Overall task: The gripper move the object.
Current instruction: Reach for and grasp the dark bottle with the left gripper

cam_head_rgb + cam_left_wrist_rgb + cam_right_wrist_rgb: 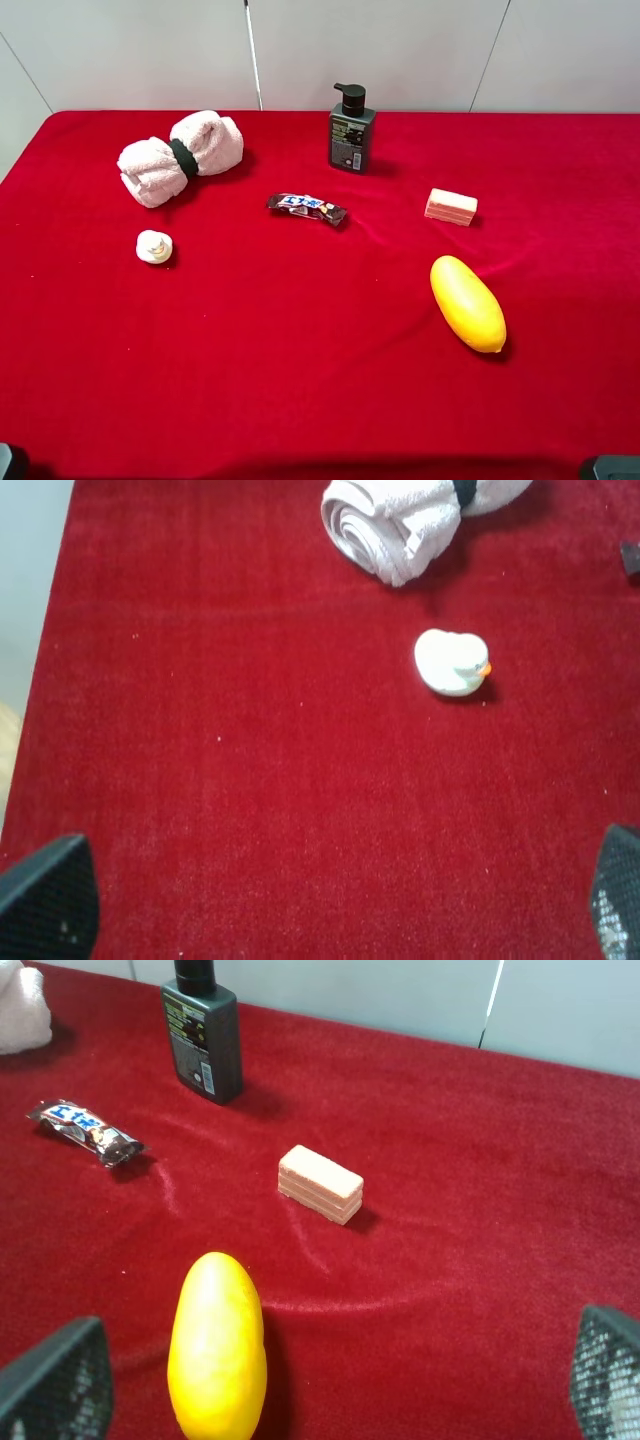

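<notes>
Red velvet-like cloth covers the whole surface (300, 380).

**Exterior high view.** The small dark grey-green squarish pump bottle (351, 130) stands upright near the far edge, about mid-width. Its long axis is vertical, its printed label faces the camera, and the spout of its black pump top points toward the left of the view. In front of it, apart, lies a dark candy bar in a wrapper (308, 208). A rolled pale-pink towel bound by a black band (180, 158) lies far left, with a small white toy duck (153, 247) nearer the camera. To the right lie a pink layered rectangular block (451, 206) and, closer in, a smooth yellow oval fruit (467, 303). Nothing touches the bottle.

**Left wrist view.** The left gripper (330, 910) hangs over bare cloth. Its black mesh-faced jaws are spread wide, one at each lower corner of the frame, with nothing between them. Ahead lie the duck (452, 663), its orange bill visible, and beyond it the towel (400, 520). The bottle is out of this frame.

**Right wrist view.** The right gripper (330, 1385) likewise has its jaws spread wide and empty. The yellow fruit (217, 1350) lies on the cloth between them, its long axis running away from the camera. Beyond it sit the block (320, 1184) and the candy bar (87, 1131). The bottle (203, 1040) stands farthest off, upright, label side visible, its pump top cut by the frame edge and well apart from the jaws.
</notes>
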Available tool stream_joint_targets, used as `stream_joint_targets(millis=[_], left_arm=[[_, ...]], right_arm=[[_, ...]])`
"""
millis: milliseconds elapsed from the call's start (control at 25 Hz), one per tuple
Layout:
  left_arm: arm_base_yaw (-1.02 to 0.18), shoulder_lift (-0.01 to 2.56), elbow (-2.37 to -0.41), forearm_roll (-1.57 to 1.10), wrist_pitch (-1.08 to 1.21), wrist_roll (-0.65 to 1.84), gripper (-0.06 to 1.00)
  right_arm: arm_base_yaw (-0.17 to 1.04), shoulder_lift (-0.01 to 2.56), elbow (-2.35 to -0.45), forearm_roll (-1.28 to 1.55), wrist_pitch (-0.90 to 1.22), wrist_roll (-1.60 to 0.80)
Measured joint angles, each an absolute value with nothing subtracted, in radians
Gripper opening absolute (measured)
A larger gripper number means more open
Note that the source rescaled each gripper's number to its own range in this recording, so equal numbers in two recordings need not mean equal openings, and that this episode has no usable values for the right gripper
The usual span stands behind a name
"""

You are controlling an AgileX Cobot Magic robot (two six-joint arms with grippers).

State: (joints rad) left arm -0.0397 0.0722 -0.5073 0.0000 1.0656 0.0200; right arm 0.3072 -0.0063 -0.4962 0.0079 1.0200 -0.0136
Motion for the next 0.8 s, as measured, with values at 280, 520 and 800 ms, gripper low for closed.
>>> stream_joint_targets(millis=[280, 520, 800], left_arm=[[-0.040, 0.266, -0.567, 0.000, 1.020, 0.098, 0.97], [-0.040, 0.462, -0.618, -0.021, 0.954, 0.185, 0.97], [-0.048, 0.708, -0.728, -0.022, 0.931, 0.287, 0.97]], right_arm=[[0.307, -0.006, -0.496, 0.008, 1.020, -0.014], [0.307, -0.006, -0.496, 0.008, 1.021, -0.014], [0.307, -0.006, -0.496, 0.008, 1.021, -0.014]])
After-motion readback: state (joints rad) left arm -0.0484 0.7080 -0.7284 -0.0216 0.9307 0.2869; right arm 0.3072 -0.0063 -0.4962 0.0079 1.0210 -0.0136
